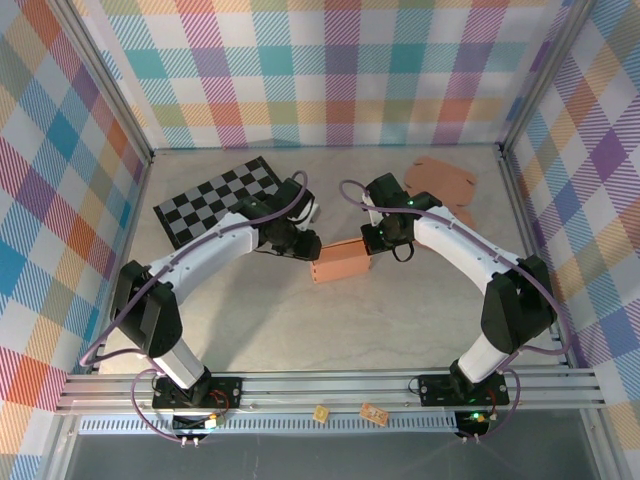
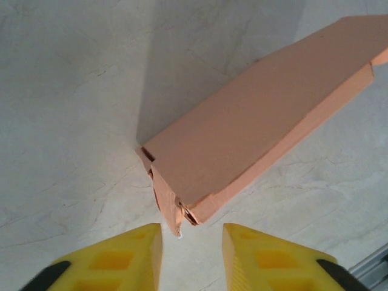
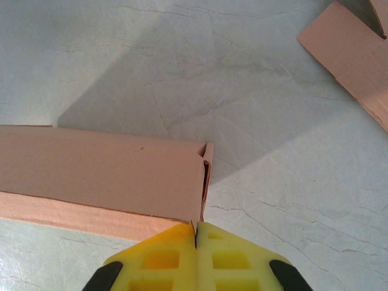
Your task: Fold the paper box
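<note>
Paper box (image 1: 342,262) lies near the middle of the table (image 1: 300,340), a long pinkish-tan carton set slightly askew between the two grippers.

From above, the left gripper (image 1: 300,248) sits at the box's left end and the right gripper (image 1: 376,240) at its right end, but the arms hide both sets of fingertips.

The wrist cameras show them. In the left wrist view the left gripper (image 2: 192,233) is partly open and closing, with a clear gap between its yellow fingers (image 2: 130,254). The box (image 2: 260,127) lies just ahead. A crumpled, loose end flap (image 2: 167,206) hangs at its near corner and points into that gap, without being squeezed.

In the right wrist view the right gripper (image 3: 196,231) is clenched, its fingers pressed flat together against the box's (image 3: 97,170) end corner. The end flap's edge (image 3: 205,179) runs down to their seam, and I cannot tell if paper is caught there.

A checkerboard mat (image 1: 215,195) lies toward the far left corner. Flat cardboard blanks (image 1: 445,180) lie toward the far right corner, and one blank's edge (image 3: 351,42) shows in the right wrist view.
</note>
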